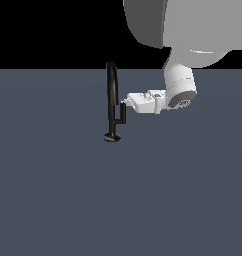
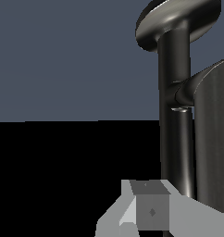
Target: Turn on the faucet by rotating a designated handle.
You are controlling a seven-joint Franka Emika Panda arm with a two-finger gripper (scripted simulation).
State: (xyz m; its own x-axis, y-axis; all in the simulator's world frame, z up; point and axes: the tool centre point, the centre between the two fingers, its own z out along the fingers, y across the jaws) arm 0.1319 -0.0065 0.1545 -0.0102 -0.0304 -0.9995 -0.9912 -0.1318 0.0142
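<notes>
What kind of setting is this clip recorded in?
A bare simulated test scene, not a real kitchen or bathroom. A glossy black faucet stands alone on a flat, featureless grey floor under a black void, with no sink or counter, and a white gripper sits by its handle.

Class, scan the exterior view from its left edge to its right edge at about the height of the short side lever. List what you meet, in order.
Faucet pipe → handle → end effector → the arm's white wrist.
</notes>
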